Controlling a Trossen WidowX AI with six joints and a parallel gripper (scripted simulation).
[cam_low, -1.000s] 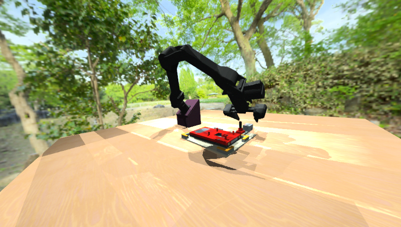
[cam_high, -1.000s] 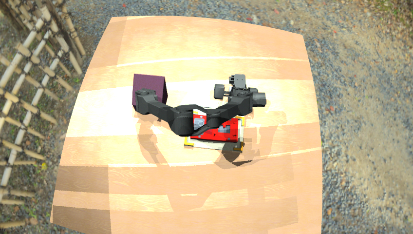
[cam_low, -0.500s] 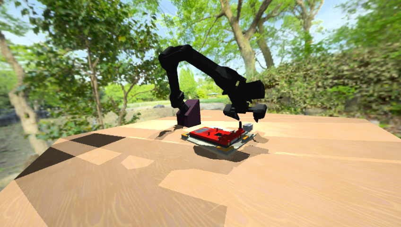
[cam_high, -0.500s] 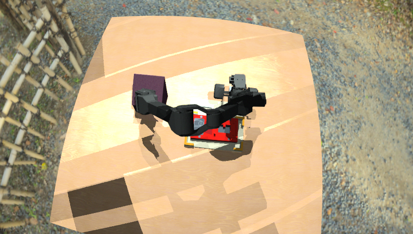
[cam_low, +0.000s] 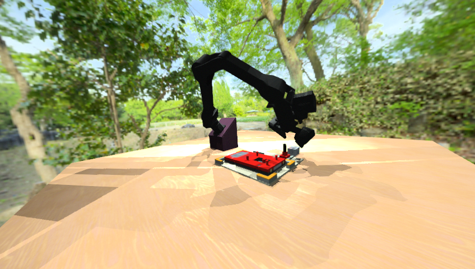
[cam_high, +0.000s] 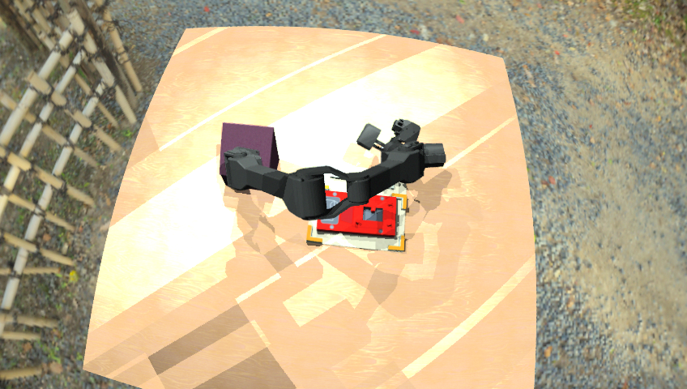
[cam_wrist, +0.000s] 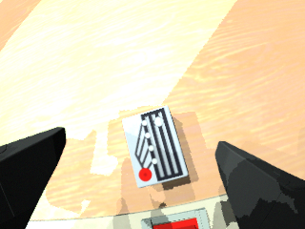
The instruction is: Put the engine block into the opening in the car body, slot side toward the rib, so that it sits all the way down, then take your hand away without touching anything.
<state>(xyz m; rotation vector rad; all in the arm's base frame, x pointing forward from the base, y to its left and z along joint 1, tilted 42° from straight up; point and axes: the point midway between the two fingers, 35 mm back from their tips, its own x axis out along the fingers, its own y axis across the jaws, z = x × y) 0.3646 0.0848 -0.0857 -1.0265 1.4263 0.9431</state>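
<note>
The engine block (cam_low: pixel 293 150) (cam_wrist: pixel 156 147) is a small pale grey block with dark stripes and a red dot on top. It lies on the table just beyond the white base plate, outside the car body. The red car body (cam_high: pixel 356 228) (cam_low: pixel 240 159) lies on the plate, and its opening (cam_high: pixel 372 215) shows grey inside with a red rib jutting in; no block is in it. My gripper (cam_low: pixel 292 141) (cam_wrist: pixel 143 141) is open and empty. It hangs above the block, with one finger to each side of it in the wrist view. The block is not visible in the top view.
The white base plate (cam_high: pixel 356 242) (cam_low: pixel 238 169) (cam_wrist: pixel 81 223) has orange corner brackets (cam_high: pixel 313 234) (cam_low: pixel 266 176). A black post (cam_low: pixel 284 148) on a red foot stands between car body and block. Short red pegs rise from the car body. The arm's purple base box (cam_high: pixel 248 137) (cam_low: pixel 229 136) is at the left.
</note>
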